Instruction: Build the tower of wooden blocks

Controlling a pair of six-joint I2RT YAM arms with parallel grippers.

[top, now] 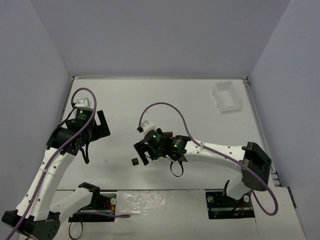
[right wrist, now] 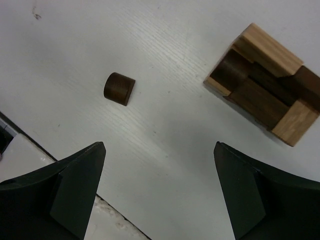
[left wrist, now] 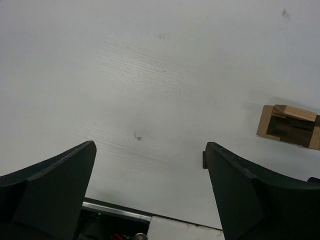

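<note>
Wood block tower [right wrist: 262, 85] lies on the table [right wrist: 165, 45] at two o'clock from your right gripper [right wrist: 160, 145], with a loose dark block [right wrist: 119, 89] at eleven. Right and left gripper [left wrist: 150, 145] both stand apart, empty. Blocks look light, stiff and smooth; pinch the loose one squarely across opposite sides.

Tray [top: 226, 96] at far right corner of worktop [top: 150, 100], well apart from the rest. Wood block tower [right wrist: 262, 85] down on worktop near the middle. Loose block [right wrist: 119, 89] on worktop left of tower in right wrist view, apart, not touching. Right fingers [right wrist: 75, 190] near both. Left fingers [left wrist: 55, 190] further left, with tower off to their right.
</note>
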